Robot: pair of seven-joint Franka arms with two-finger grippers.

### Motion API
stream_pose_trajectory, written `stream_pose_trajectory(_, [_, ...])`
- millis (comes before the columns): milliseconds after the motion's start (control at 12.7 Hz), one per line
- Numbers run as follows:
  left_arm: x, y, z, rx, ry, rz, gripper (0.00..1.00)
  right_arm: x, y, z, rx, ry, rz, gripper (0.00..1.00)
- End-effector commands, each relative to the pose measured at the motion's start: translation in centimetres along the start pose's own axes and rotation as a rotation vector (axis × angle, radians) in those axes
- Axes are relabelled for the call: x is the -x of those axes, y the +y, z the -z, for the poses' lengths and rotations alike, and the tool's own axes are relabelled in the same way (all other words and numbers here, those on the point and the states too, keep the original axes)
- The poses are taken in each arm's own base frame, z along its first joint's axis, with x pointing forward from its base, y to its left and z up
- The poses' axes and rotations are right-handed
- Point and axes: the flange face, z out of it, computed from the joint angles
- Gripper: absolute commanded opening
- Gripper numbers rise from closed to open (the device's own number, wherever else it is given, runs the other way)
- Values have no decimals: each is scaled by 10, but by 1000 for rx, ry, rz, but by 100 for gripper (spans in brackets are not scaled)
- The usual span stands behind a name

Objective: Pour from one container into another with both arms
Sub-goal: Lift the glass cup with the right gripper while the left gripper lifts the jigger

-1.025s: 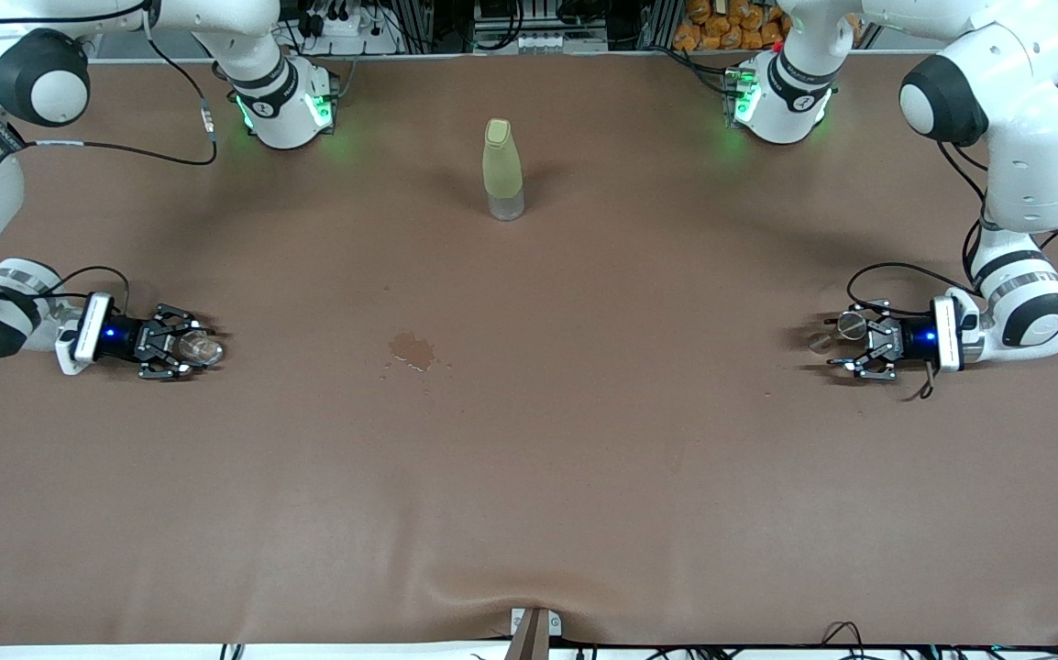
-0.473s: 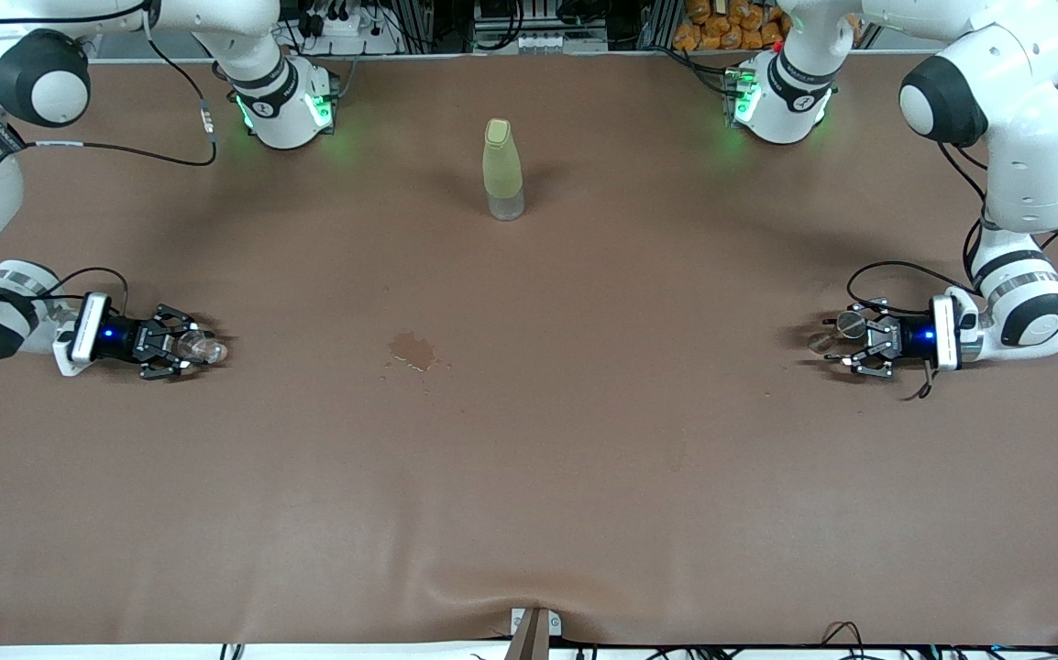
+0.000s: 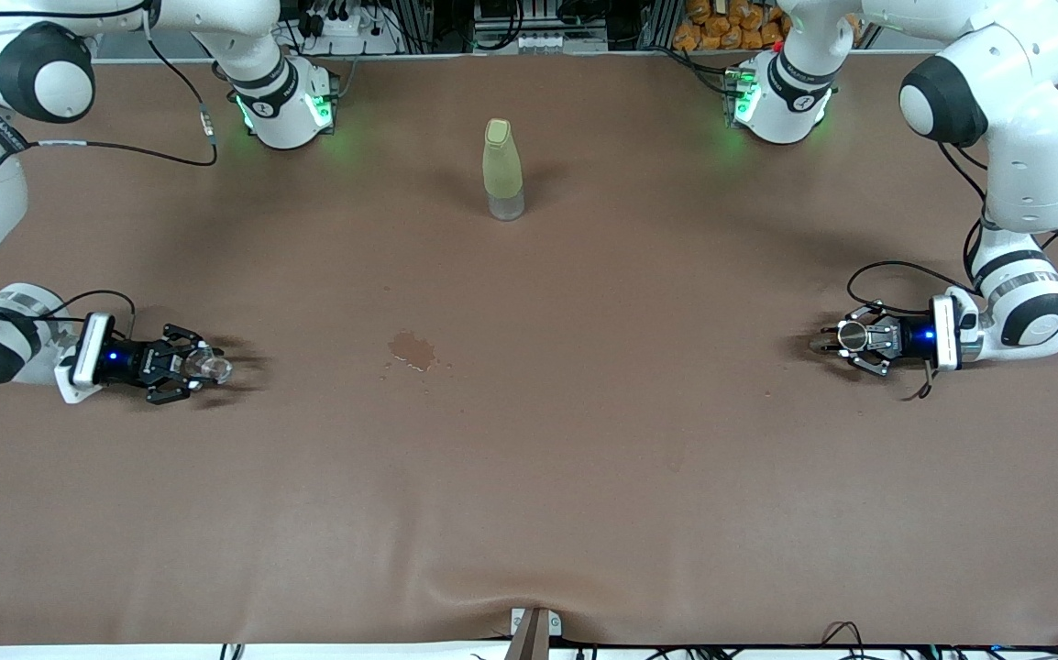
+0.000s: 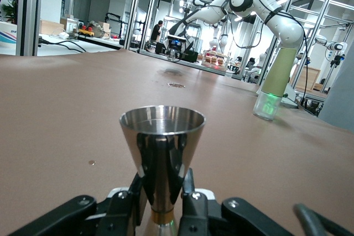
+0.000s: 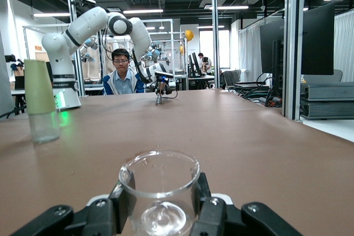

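Since a second ago, both sets of fingers have drawn in around their cups, and the right end effector (image 3: 188,365) has shifted slightly nearer the front camera. Its fingers are clamped narrowly on the clear glass cup (image 3: 209,367), low over the table (image 3: 529,477) at the right arm's end, well apart from the pale yellow-green bottle (image 3: 502,169) and nearer the front camera than it. From the front the cup is a faint glint, hard to make out; the right wrist view shows it upright, its round rim (image 5: 159,173) whole and its base cut off, with dark fingers (image 5: 125,200) pressed on both sides.

At the left arm's end, also well apart from the bottle, the left end effector (image 3: 859,338) grips the silvery jigger (image 3: 852,335). In the left wrist view the jigger (image 4: 162,158) stands upright, pinched at its narrow waist, its lower half hidden between the pads (image 4: 193,205). A small brown stain (image 3: 412,349) lies on the table nearer the front camera than the bottle.
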Motion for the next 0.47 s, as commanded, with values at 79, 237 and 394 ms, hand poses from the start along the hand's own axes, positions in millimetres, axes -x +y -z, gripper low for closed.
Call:
stream_pose_trajectory(79, [-19,-3,3,17,-5,1,0,-40,17,1,4,-4,-34,22])
stream_pose_trajectory(237, [-32,-7,1,17,-6,0,0,-77,28,-12,-22,8,-42,21])
stream_pose_trajectory(394, [-49,-11,2,12,-8,-5,0,-117,36,-12,-18,-9,-48,21])
